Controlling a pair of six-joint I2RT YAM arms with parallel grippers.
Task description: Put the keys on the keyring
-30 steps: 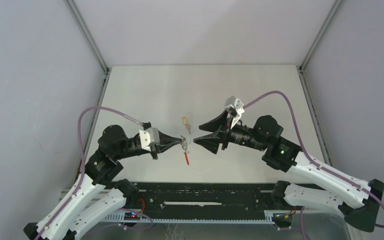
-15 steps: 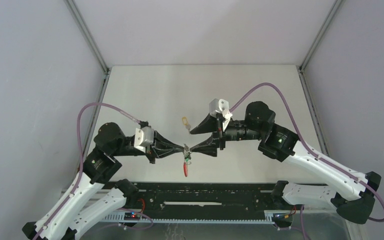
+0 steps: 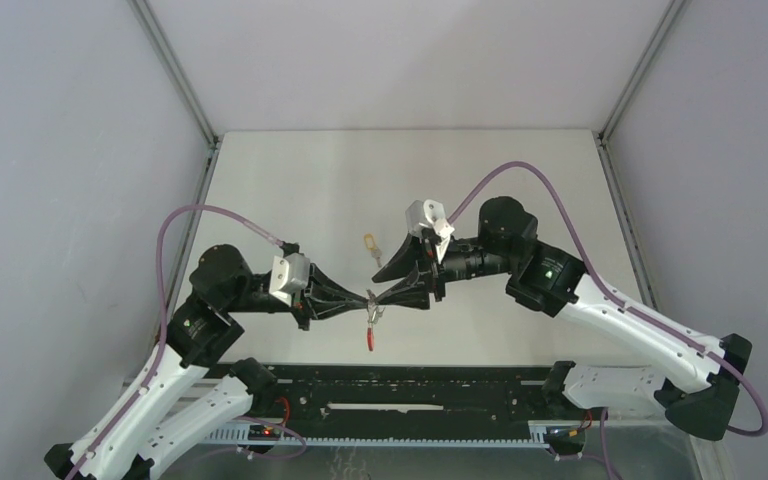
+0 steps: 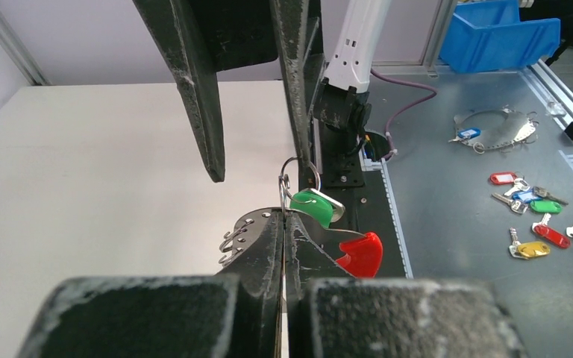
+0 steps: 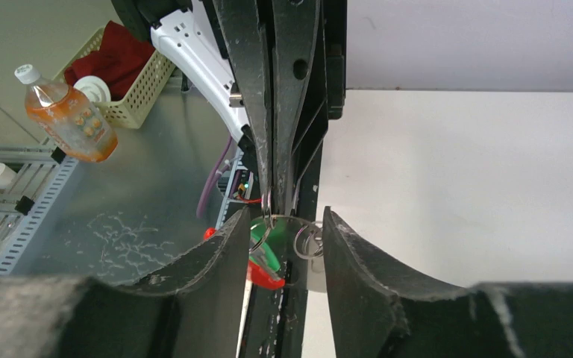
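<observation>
Table: the white top (image 3: pixel 290 180) is shut in by grey walls (image 3: pixel 60 200) at 9, 12 and 3 o'clock. A black rail (image 3: pixel 410 385) runs along the near edge at 6 o'clock. The widest stretch of bare surface lies toward 12 o'clock from the fingertips.

Right arm: the right arm (image 3: pixel 560 290) reaches in from 4 o'clock, well inside the 3 o'clock wall.

Left arm: the left arm (image 3: pixel 205 320) reaches in from 8 o'clock, its elbow near the 9 o'clock table edge.

Right gripper: the right gripper (image 3: pixel 378 288) has its jaws apart, one finger on each side of the small ring. Its tips meet the left gripper's tips head-on. Whether the pads touch metal, I cannot tell.

Left gripper: the left gripper (image 3: pixel 370 297) is clamped tight on the keyring, pointing toward 3 o'clock.

Keyring: the keyring (image 4: pixel 239 235) is pinched between the left fingers above the table. A red key tag on it hangs toward 6 o'clock.

Green key: the green key (image 4: pixel 313 205) hangs on a small ring (image 4: pixel 300 175) just beside the keyring, between the right fingers.

Yellow key: the yellow key (image 3: pixel 370 241) lies on the table at 12 o'clock from the tips, near them but apart.
</observation>
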